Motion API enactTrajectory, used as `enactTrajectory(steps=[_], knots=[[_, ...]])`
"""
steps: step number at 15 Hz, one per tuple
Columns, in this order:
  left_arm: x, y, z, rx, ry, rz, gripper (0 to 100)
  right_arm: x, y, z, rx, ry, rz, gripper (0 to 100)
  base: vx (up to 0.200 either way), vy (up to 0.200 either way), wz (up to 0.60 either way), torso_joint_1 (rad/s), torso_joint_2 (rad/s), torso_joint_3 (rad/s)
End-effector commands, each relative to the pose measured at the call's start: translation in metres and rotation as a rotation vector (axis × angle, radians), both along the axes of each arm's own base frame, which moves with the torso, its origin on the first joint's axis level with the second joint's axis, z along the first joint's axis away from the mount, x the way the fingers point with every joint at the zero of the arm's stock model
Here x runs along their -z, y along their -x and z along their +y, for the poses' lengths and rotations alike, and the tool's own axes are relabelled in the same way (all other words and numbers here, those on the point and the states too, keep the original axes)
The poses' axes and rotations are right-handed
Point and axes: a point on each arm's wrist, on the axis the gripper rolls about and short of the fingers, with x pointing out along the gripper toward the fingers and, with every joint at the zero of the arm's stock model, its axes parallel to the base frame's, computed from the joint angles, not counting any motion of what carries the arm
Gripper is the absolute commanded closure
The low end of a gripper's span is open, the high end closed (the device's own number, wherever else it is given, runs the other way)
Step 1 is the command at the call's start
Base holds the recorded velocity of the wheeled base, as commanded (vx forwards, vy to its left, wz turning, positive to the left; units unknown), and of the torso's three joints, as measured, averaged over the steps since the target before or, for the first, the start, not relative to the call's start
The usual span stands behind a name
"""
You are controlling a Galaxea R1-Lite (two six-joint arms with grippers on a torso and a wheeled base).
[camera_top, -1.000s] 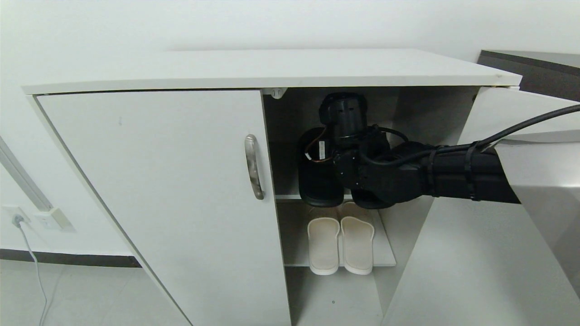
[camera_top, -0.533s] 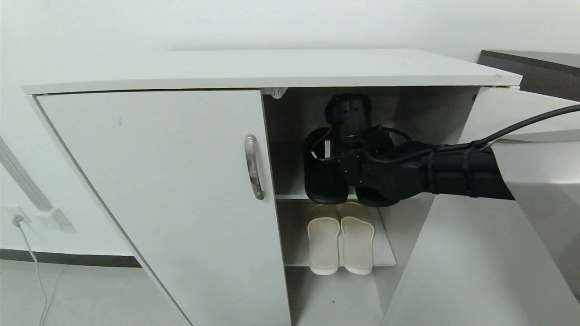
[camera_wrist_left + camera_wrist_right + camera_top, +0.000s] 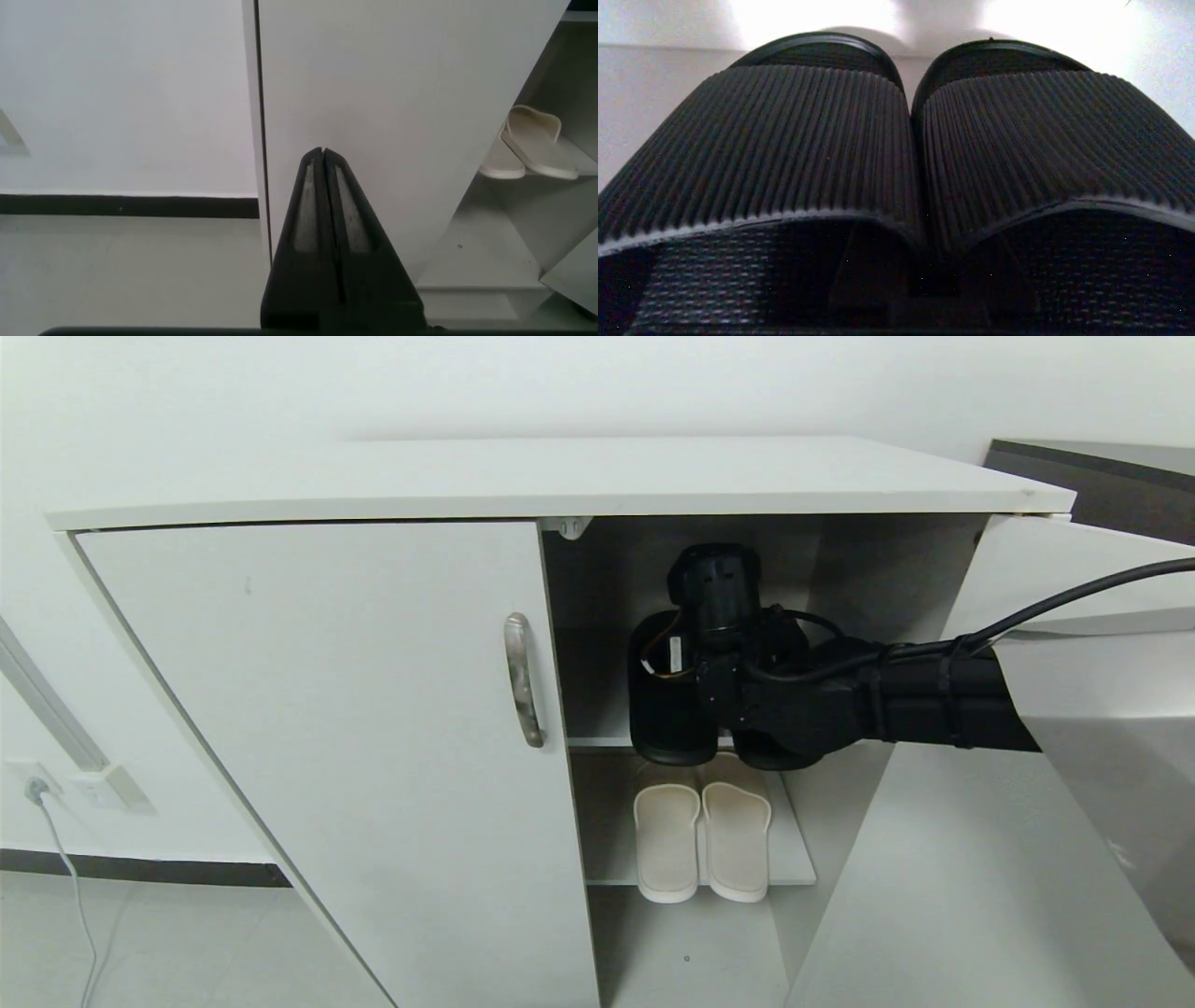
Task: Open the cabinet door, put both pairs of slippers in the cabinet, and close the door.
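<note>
White cabinet [image 3: 560, 476], right side open: right gripper [image 3: 895, 280] clamps the black slippers [image 3: 665, 709] together on the upper shelf [image 3: 593, 741], at 12 o'clock from the white slippers [image 3: 702, 840]. Left gripper [image 3: 322, 161], fingers pressed together and empty, faces the closed door [image 3: 392, 84]

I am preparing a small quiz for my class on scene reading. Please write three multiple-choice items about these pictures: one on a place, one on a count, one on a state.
1. Where do the white slippers lie?
A) on a chair
B) on the lower shelf
C) on the floor

2. How many pairs of slippers are inside the cabinet?
A) one
B) two
C) three

3. The left door is:
A) shut
B) wide open
C) taken off

Answers:
1 B, they lie on the shelf beneath the black slippers.
2 B, one black pair and one white pair.
3 A, it covers its half of the cabinet front.
</note>
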Motion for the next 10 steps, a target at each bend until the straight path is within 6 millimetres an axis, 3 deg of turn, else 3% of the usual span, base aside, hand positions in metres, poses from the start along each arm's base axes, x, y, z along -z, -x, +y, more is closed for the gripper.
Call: enactTrajectory(steps=[1, 5, 6, 10], knots=[[0.000, 0.000, 0.000, 0.000, 0.001, 0.000, 100, 0.003, 0.000, 0.000, 0.000, 0.002, 0.006, 100, 0.000, 0.000, 0.00, 0.000, 0.00, 0.000], [0.000, 0.000, 0.000, 0.000, 0.001, 0.000, 100, 0.004, 0.000, 0.000, 0.001, -0.002, 0.009, 100, 0.000, 0.000, 0.00, 0.000, 0.00, 0.000], [0.000, 0.000, 0.000, 0.000, 0.001, 0.000, 100, 0.004, 0.000, 0.000, 0.001, -0.002, 0.009, 0, 0.000, 0.000, 0.00, 0.000, 0.00, 0.000], [0.000, 0.000, 0.000, 0.000, 0.001, 0.000, 100, 0.006, 0.015, -0.003, -0.015, 0.023, 0.037, 0, 0.000, 0.000, 0.00, 0.000, 0.00, 0.000]])
